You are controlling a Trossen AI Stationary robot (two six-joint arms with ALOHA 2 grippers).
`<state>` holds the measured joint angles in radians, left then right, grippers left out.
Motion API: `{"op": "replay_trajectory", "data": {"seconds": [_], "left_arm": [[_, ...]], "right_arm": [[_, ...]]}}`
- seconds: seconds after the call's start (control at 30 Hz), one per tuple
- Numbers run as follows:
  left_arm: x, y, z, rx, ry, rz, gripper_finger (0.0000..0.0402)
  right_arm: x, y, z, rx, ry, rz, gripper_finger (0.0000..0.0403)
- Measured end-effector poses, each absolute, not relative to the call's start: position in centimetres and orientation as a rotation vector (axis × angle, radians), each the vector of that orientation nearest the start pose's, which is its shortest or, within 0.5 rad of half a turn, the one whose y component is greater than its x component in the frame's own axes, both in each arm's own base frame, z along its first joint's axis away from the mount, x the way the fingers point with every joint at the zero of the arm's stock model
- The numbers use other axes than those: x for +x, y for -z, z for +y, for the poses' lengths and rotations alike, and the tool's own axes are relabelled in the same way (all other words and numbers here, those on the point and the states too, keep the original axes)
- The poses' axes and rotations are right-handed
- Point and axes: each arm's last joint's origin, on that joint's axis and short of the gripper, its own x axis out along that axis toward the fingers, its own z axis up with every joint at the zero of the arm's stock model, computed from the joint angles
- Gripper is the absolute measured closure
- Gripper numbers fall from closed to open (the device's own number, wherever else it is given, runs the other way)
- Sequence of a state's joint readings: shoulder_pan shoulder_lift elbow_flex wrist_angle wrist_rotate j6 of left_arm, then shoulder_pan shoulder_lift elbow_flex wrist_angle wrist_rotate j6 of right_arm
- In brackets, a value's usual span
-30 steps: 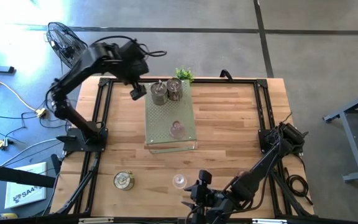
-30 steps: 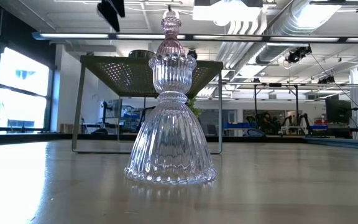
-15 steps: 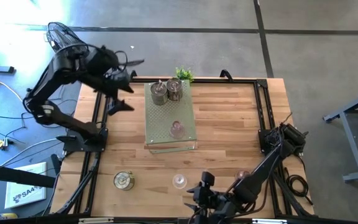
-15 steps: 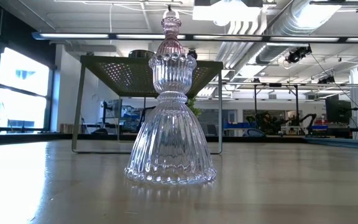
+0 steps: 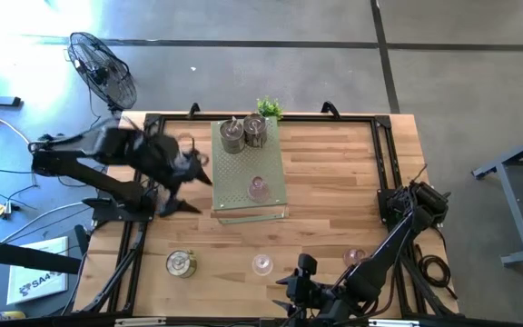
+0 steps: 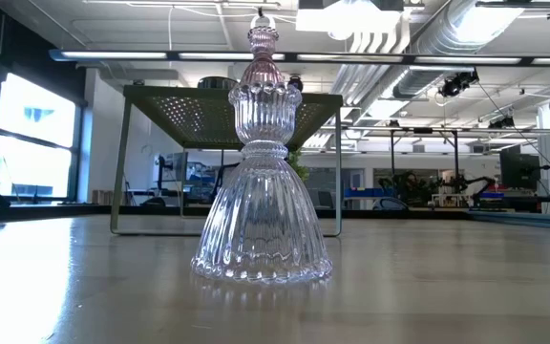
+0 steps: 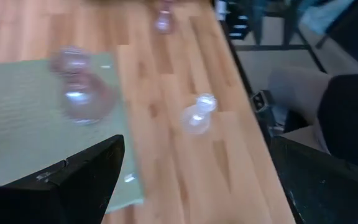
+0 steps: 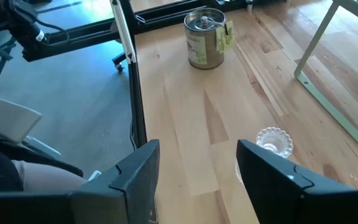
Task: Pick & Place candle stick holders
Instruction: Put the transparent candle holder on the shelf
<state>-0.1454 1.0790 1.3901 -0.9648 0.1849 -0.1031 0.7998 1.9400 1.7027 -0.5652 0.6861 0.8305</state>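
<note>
While three holders sit on the board (image 5: 249,173), our left end effector (image 5: 182,182) gapes empty; right end effector (image 8: 197,171) — half-open, empty — must reach the clear holder (image 8: 273,142) next.

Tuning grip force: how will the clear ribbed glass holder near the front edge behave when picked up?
The clear glass holder is probably brittle, so a hard squeeze risks chipping. Its ribbed, glossy wall looks slippery. The flared base is wider than the neck, so it likely stands stable, though a push high up may tip it. The right pincer faces it, open.
</note>
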Motion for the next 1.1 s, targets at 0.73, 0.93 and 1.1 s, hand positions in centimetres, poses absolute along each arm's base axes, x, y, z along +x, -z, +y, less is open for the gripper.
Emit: {"op": "replay_trajectory", "data": {"seconds": [0.73, 0.93, 1.1], "left_arm": [[18.1, -32.2, -13.3, 0.03, 0.286, 0.569, 0.0007], [17.6, -29.8, -14.6, 0.03, 0.336, 0.527, 0.0007], [17.5, -28.0, -14.9, 0.043, 0.367, 0.519, 0.0007]], "right_arm": [[31.1, -28.3, 29.2, 0.19, 0.174, 0.587, 0.0194], [31.0, -28.2, 29.1, 0.165, 0.183, 0.603, 0.0194], [31.0, -28.1, 29.0, 0.151, 0.186, 0.607, 0.0194]]}}
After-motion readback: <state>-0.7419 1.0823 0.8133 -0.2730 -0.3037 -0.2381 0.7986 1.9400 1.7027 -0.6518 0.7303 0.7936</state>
